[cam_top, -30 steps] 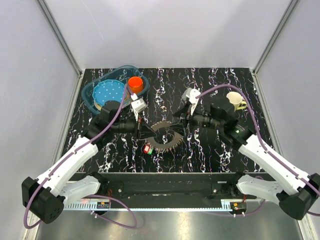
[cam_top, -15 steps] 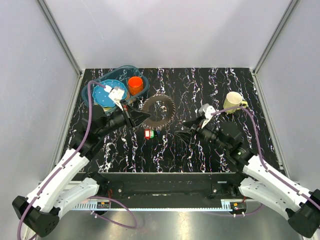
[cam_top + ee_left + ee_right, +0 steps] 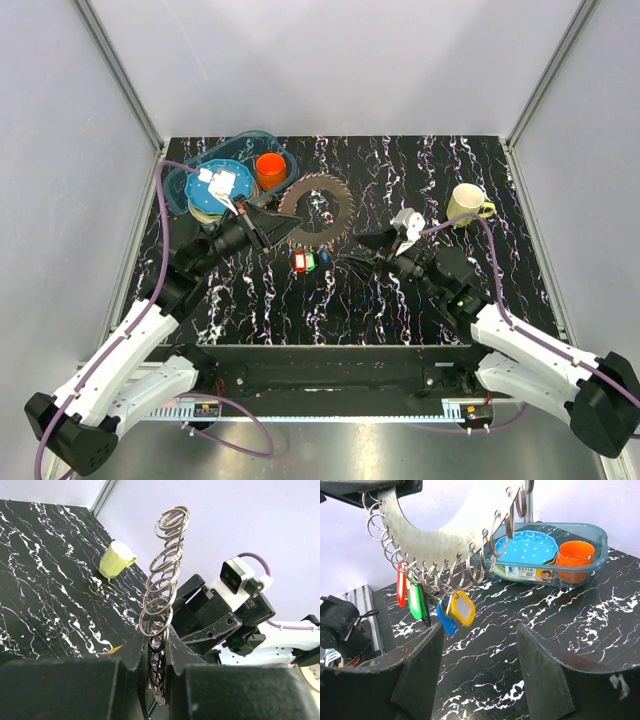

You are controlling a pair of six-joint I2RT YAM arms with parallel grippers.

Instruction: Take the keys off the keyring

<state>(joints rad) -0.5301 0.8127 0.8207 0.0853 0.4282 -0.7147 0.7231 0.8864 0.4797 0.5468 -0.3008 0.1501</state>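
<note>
— Where is the keyring?
— The left gripper (image 3: 157,666) is clamping its jaws on the keyring's (image 3: 318,210) edge, holding it off the desk (image 3: 430,170). The jaws are hiding the gripped part.
— And the right gripper?
— The right gripper (image 3: 480,665) is holding its jaws apart, empty, just below the dangling coloured keys (image 3: 415,599). Its camera is cutting off the ring's top.

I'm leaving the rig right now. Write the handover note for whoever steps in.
Left gripper: shut on the keyring, holding it up off the table.
Right gripper: open and empty, facing the keyring but short of it.
Keys: red, green, blue and yellow tags hang from split rings on the keyring's lower edge.
Done: keyring is gripped and presented to the right arm.
Left: every key I can see is on the ring and must come off.
</note>
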